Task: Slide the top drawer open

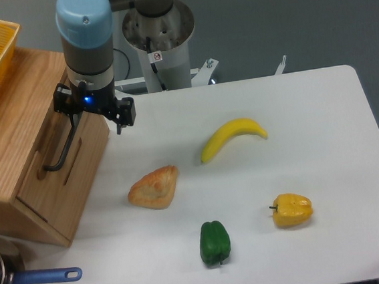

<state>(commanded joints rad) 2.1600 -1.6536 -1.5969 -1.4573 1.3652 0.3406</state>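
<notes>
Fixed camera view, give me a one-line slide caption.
Gripper at the top drawer's black bar handle, drawer shut; banana, croissant and peppers lie nearby.

I work in a robotics lab: my arm's pedestal [159, 34] is bolted at the far edge of a plain white surface [323, 136], against a bare grey floor. Toy food like a banana [232, 136] and peppers lies staged as test props.
</notes>
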